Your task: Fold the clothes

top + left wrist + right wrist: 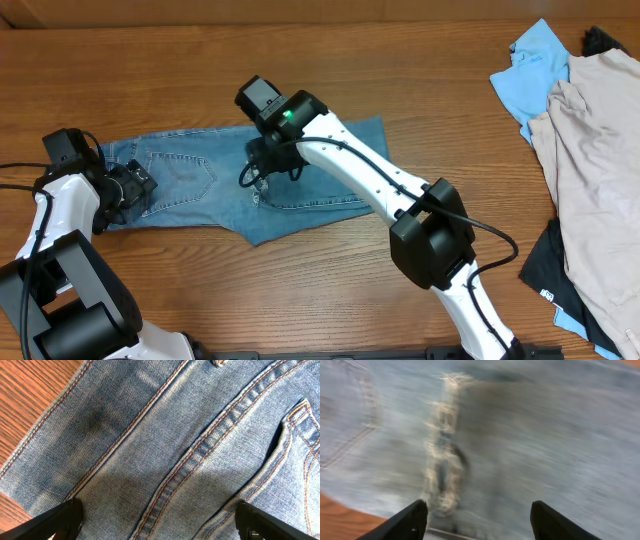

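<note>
The light-blue denim jeans (pixel 210 185) lie folded on the wooden table, left of centre. My left gripper (pixel 135 187) is open just above their left end; the left wrist view shows seams, waistband stitching and a pocket edge of the jeans (pixel 165 435) between the spread fingers (pixel 160 520). My right gripper (pixel 262 170) is open over the jeans' middle; the right wrist view is blurred and shows a frayed hem (pixel 442 450) on denim between its fingers (pixel 477 520).
At the right edge lies a pile: a sky-blue shirt (pixel 535 70), a large beige garment (pixel 595 150) and dark cloth (pixel 545 265) beneath. Bare wood (pixel 420 60) surrounds the jeans.
</note>
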Controlling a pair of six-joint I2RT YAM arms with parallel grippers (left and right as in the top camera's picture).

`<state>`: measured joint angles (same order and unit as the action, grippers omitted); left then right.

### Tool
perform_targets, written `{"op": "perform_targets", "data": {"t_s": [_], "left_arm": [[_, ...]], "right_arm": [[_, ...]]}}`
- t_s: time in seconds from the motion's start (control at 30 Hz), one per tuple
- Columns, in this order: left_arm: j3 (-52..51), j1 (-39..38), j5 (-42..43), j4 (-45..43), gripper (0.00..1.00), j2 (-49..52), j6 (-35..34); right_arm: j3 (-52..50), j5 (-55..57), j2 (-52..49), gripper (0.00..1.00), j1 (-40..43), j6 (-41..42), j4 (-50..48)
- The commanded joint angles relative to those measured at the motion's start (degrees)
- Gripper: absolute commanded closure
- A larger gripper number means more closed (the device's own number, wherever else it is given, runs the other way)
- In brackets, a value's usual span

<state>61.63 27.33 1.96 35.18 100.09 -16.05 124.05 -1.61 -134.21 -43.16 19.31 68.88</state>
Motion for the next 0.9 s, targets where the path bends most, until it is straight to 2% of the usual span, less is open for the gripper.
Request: {"op": "perform_targets", "data": {"t_s": [0.0, 0.13, 0.2, 0.27, 0.47, 0.73, 0.87], "left_arm": [[0.37, -1.14, 4.09, 1.29, 0.00, -1.16, 0.20], [0.90, -1.11, 2.36, 0.98, 0.00, -5.88, 0.72], [0.90, -1.09, -2.75, -0.68, 0.00, -7.74, 0.92], [0.90, -0.66, -6.16, -2.78, 0.00, -7.89, 1.51], [0.90, 2.38, -7.26, -7.58, 0.00, -6.60, 1.60], [0.90, 7.72, -2.36, -14.47, 0.00, -0.04, 4.04], [0.90, 9.14, 6.69, -17.70, 0.00, 4.22, 5.49]], "right_arm": [[0.20, 8.48, 2.67, 0.31, 3.80, -0.59, 3.69], [0.20, 16.09, 7.65, 0.27, 7.89, -0.44, 7.72], [0.20, 18.10, 11.21, 0.25, 10.88, -0.42, 9.35], [0.20, 16.46, 13.64, 0.24, 14.10, -0.24, 10.88], [0.07, 12.94, 14.43, 0.25, 19.21, -0.22, 14.78], [0.07, 11.85, 14.43, 0.25, 20.37, -0.22, 15.28], [0.07, 11.85, 14.43, 0.25, 20.37, -0.22, 15.13]]}}
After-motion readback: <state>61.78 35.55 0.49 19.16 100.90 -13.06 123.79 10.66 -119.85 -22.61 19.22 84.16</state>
